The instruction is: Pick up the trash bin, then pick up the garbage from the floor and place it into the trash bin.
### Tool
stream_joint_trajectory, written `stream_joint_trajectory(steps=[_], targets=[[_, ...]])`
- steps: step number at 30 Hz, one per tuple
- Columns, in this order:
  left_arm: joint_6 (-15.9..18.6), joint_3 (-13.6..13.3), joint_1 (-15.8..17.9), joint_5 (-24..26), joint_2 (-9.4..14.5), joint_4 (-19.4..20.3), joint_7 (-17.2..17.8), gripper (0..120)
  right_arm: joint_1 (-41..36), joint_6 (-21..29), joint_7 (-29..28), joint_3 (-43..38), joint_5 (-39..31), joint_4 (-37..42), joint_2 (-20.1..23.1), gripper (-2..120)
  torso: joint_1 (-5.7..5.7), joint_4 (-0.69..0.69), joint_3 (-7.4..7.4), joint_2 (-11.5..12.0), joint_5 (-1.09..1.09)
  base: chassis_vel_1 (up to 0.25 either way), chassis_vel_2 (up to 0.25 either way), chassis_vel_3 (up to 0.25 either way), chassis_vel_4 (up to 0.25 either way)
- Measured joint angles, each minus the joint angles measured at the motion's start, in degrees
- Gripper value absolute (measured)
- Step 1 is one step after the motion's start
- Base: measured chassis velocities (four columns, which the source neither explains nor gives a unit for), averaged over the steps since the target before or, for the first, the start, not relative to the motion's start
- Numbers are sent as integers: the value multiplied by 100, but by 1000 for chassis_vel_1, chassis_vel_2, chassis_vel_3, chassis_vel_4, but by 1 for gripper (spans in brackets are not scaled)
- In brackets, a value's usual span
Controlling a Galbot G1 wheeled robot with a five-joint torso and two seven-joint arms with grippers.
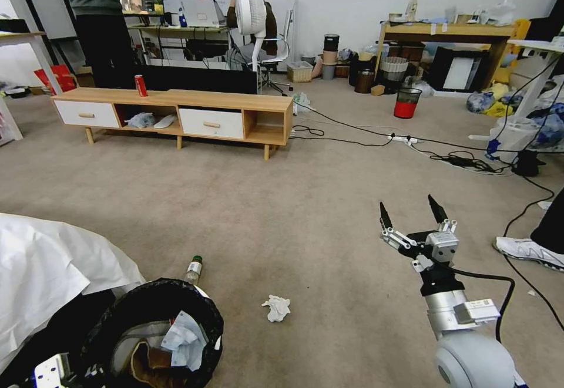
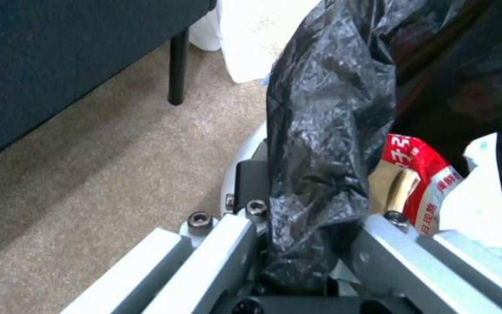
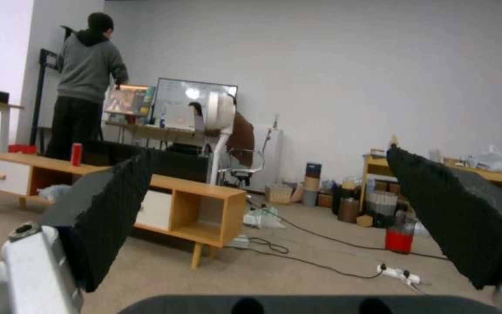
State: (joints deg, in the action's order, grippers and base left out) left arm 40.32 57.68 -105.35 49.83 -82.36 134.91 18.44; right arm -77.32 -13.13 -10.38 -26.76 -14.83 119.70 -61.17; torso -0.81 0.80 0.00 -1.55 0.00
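At the near left, about seven o'clock in the head view, the round trash bin with its crinkled black plastic liner point(image 1: 154, 332) sits held by the left gripper point(image 2: 306, 244); the left wrist view shows the silver fingers point(image 2: 216, 257) clamped on the rim with the black bag bunched between them. A red-and-white printed packet point(image 2: 422, 174), a tan cardboard piece point(image 2: 399, 192) and a white tissue point(image 2: 483, 196) already lie inside. Just beyond the bin, at about one o'clock of it, a clear bottle with a green cap point(image 1: 193, 269) lies on the beige carpet point(image 1: 282, 200), touching or nearly touching the liner. To the bin's two o'clock, near but apart, is a crumpled white tissue point(image 1: 277, 307).

At about four o'clock in the head view the right gripper point(image 1: 411, 212) hovers above the carpet, jaws spread wide and empty; the right wrist view has its black pads point(image 3: 111, 205) far apart and aimed across the room, not at the floor. Farther off at eleven o'clock stands a long wooden cabinet with white drawers point(image 1: 176, 112) bearing an upright red can point(image 1: 141, 85)

I judge the bin pickup done and litter collecting under way. The next move calls for tilting the right gripper downward and carrying it toward nine o'clock over the tissue, the closest loose piece, before closing
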Motion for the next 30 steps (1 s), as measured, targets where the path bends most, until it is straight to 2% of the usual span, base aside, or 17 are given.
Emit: stream_joint_trajectory(steps=[4,5,6,9,10,11,12,14,15,17,22,24,30], targets=[[0,-5,-10,-1,16,1,0,1,65,314,-223,161,-268,41,162,100,0,1,0,0,0,0,0,0,0],[0,-7,-16,0,27,2,0,1,148,651,-471,329,-601,84,274,100,0,1,0,0,0,0,0,0,0],[0,-7,-16,0,27,2,0,1,148,651,-471,329,-601,84,274,100,0,1,0,0,0,0,0,0,0],[1,-1,-20,16,44,11,0,1,563,1938,-1195,934,-1741,208,643,100,0,1,0,0,-1,0,0,0,0],[1,-1,-20,16,44,11,0,1,563,1938,-1195,934,-1741,208,643,100,0,1,0,0,-1,0,0,0,0],[0,1,-23,27,44,21,-1,1,860,2444,-1532,1273,-2365,198,750,100,0,0,0,0,0,0,0,0,0],[0,1,-23,27,44,21,-1,1,860,2444,-1532,1273,-2365,198,750,100,0,0,0,0,0,0,0,0,0],[5,-15,1,35,62,21,1,1,1293,3160,-1978,1672,-3407,138,836,100,0,-4,1,0,-1,0,0,0,0],[5,-15,1,35,62,21,1,1,1293,3160,-1978,1672,-3407,138,836,100,0,-4,1,0,-1,0,0,0,0],[20,-64,80,81,148,-16,1,1,1525,3779,-2465,1862,-4214,103,839,100,0,1,0,0,-1,0,0,0,0],[30,-75,104,99,199,-66,2,1,1648,4249,-2827,1983,-4782,-1,814,100,0,-1,0,0,0,0,0,0,0],[39,-84,170,131,276,-124,2,1,1705,4660,-3226,2081,-5431,-127,758,100,0,1,0,0,-1,0,0,0,0],[45,-80,160,137,288,-161,1,1,1898,4980,-3469,2395,-5865,-474,595,100,0,-1,0,0,-1,0,0,0,0]])
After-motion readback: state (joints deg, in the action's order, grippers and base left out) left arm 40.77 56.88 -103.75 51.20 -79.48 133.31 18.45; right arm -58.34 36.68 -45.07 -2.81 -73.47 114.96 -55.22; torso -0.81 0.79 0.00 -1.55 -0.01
